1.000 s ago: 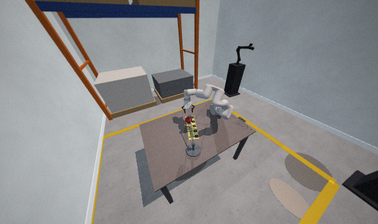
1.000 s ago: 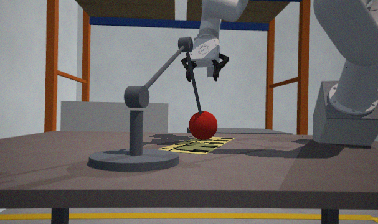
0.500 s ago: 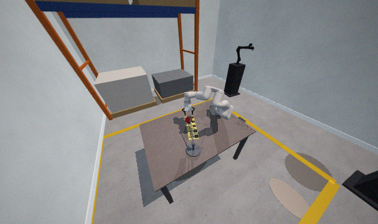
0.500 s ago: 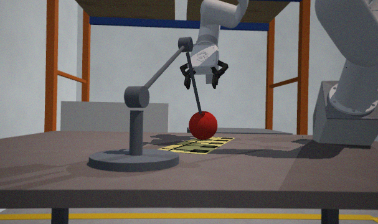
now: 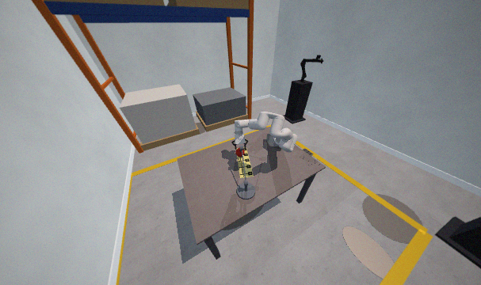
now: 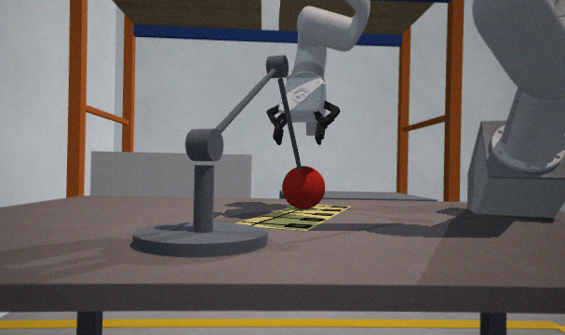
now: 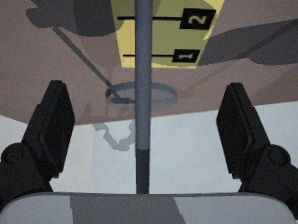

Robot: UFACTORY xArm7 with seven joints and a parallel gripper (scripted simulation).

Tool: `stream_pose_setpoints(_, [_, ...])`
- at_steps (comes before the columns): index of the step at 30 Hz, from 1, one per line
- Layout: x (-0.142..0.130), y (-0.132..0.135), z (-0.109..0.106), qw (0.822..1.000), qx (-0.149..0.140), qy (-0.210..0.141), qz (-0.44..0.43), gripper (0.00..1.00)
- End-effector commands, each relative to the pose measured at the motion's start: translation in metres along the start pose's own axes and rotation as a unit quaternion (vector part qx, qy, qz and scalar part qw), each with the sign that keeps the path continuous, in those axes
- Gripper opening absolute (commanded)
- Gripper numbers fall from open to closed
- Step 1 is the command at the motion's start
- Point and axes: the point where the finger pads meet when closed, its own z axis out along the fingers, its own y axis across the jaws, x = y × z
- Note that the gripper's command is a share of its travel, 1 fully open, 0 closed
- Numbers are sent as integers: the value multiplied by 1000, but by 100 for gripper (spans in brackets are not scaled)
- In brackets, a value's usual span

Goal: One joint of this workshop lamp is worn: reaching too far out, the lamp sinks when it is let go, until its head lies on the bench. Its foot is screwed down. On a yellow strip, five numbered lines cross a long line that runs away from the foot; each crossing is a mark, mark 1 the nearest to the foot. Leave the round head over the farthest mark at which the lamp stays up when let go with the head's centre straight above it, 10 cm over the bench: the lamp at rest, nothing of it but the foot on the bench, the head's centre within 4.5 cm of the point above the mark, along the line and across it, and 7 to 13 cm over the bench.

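The lamp stands on a round grey foot [image 6: 199, 238] with a grey post, an upper arm rising to an elbow joint [image 6: 277, 65], and a thin forearm [image 6: 289, 127] going down to the round red head [image 6: 303, 187]. The head hangs a little above the yellow numbered strip [image 6: 295, 217], over its far part. My gripper [image 6: 299, 135] is open and empty, its fingers on either side of the forearm, above the head. In the wrist view the forearm [image 7: 143, 83] runs between my fingers, apart from both, with marks 1 and 2 on the strip [image 7: 174, 23] below.
The robot's base [image 6: 519, 186] stands on the bench at the right. Boxes and an orange rack stand behind the bench [image 5: 244, 178]. A black pedestal with a small arm [image 5: 298, 99] stands far back on the floor.
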Motion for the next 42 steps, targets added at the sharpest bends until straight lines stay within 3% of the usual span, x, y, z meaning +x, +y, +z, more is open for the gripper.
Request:
stream_pose_setpoints(1, [0, -1, 11, 1000, 2, 1, -1, 100])
stream_pose_setpoints(21, [1, -2, 28, 1000, 3, 2, -1, 100])
stream_pose_setpoints(22, [1, -2, 28, 1000, 3, 2, -1, 0])
stream_pose_setpoints(42, [0, -2, 25, 1000, 3, 2, -1, 0])
